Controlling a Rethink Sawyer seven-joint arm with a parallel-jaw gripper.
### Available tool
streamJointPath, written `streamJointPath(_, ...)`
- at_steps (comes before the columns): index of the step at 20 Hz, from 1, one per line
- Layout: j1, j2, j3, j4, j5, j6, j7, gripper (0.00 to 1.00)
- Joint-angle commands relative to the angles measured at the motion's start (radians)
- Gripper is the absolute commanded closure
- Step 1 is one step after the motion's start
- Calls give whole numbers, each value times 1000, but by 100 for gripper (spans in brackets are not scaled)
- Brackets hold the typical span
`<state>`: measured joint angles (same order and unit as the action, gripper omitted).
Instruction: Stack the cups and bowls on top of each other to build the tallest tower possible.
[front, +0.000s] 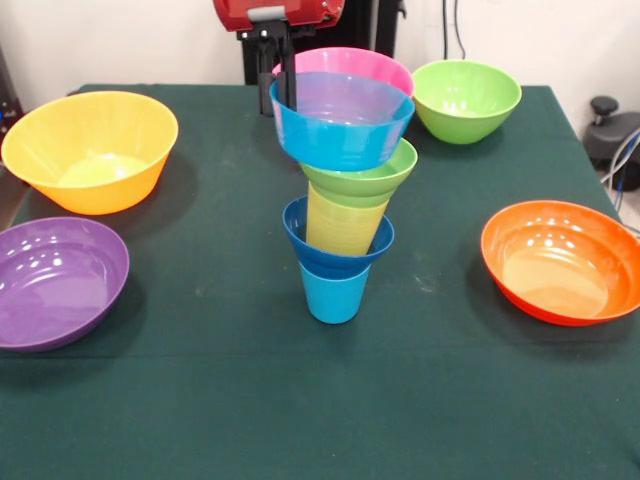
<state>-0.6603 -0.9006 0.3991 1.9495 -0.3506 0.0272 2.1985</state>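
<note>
The tower stands at mid-table. From the bottom it is a light blue cup (335, 292), a dark blue bowl (300, 236), a ribbed yellow cup (345, 225), a small lime green bowl (372, 176) and a light blue bowl (340, 128). The column leans a little. My gripper (279, 98) hangs from the red arm at the top edge. It is at the top bowl's rim, on the picture's left side. Its grip on the rim is not clear.
A pink bowl (365, 62) sits behind the tower, partly hidden by it. A green bowl (466, 100) is at the back right. An orange bowl (560, 262) is at the right. A yellow-orange bowl (90, 150) and a purple bowl (55, 282) are at the left.
</note>
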Motion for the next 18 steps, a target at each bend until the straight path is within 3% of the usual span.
streamJointPath(1, 43, 46, -1, 50, -50, -27, 60, 100)
streamJointPath(18, 85, 47, -45, 73, -45, -75, 86, 100)
